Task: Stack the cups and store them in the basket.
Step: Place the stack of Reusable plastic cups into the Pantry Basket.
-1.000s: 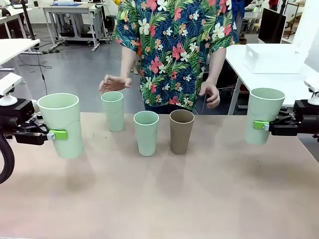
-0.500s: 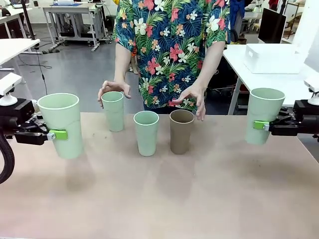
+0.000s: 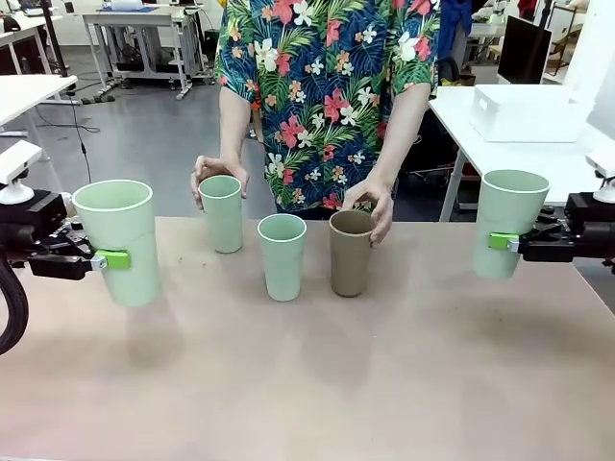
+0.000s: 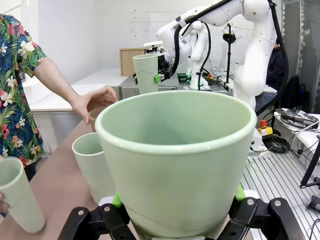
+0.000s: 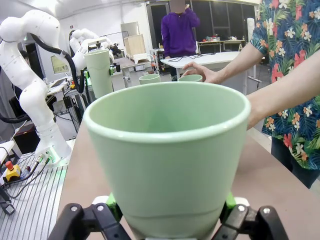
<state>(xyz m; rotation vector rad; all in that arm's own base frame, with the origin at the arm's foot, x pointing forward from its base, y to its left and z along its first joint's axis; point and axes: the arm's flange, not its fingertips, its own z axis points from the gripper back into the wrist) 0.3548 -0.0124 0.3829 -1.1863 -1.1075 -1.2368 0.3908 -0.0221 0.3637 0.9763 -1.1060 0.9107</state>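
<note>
Down come the person's hands since a second ago: one hand now wraps the far mint cup, the other hand grips the brown cup at its rim. Nearest us, the left tool clamps its mint cup above the tabletop, and the right tool clamps another mint cup aloft. Further in, the middle mint cup stands alone. Nothing is nested yet. The white basket waits well apart on a far table, so I judge stacking barely begun and storing all ahead.

Robotics lab indicated: beyond the table, white workbenches, a monitor and cabling on grey floor are seen.
</note>
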